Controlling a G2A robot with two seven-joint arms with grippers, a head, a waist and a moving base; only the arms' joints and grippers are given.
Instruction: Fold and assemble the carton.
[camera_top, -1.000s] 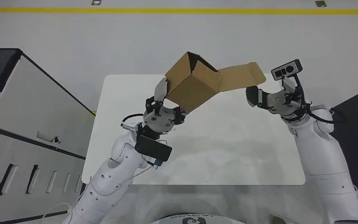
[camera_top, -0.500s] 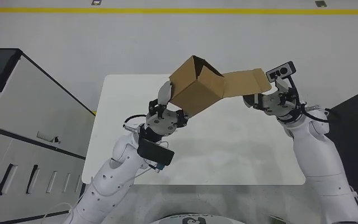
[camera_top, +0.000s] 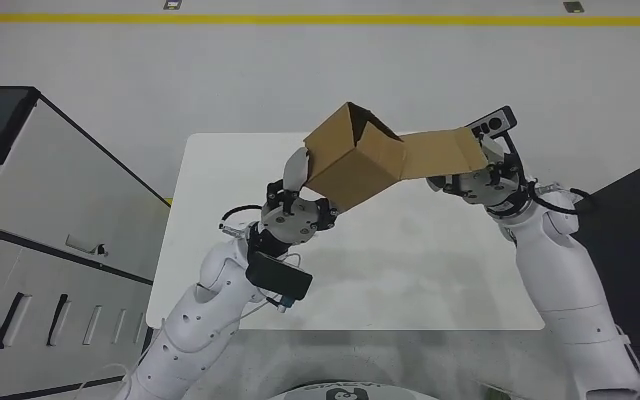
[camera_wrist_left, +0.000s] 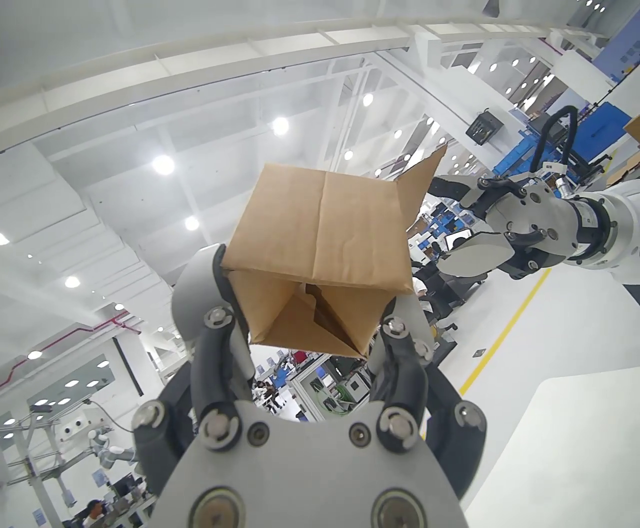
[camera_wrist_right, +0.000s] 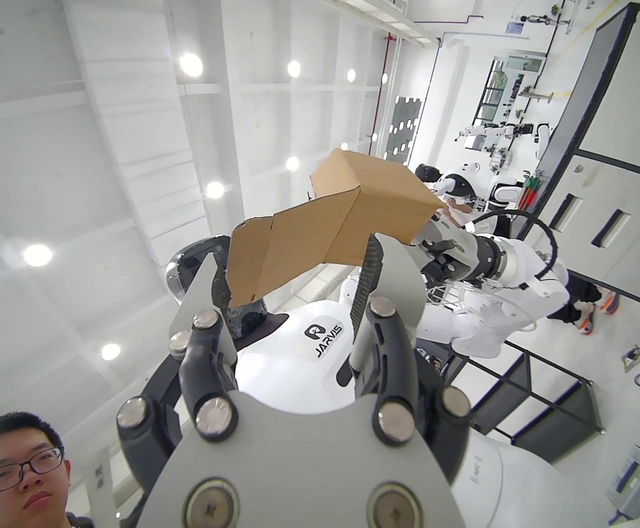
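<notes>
A brown carton is held up above the white table, its top open and one long flap sticking out sideways. My left gripper is shut on the carton's lower end; in the left wrist view its fingers press on both sides of the carton, whose bottom flaps are folded in. My right gripper is open at the flap's outer end. In the right wrist view the flap lies between the spread fingers of the right gripper, one corner against a pad.
A grey cabinet stands just left of the table. A yellow floor line runs along the far side. A person looks on from the edge of the right wrist view, touching nothing.
The right gripper has moved in toward the carton, so the flap's end now sits between its fingers. The left gripper has shifted the carton slightly to the right.
</notes>
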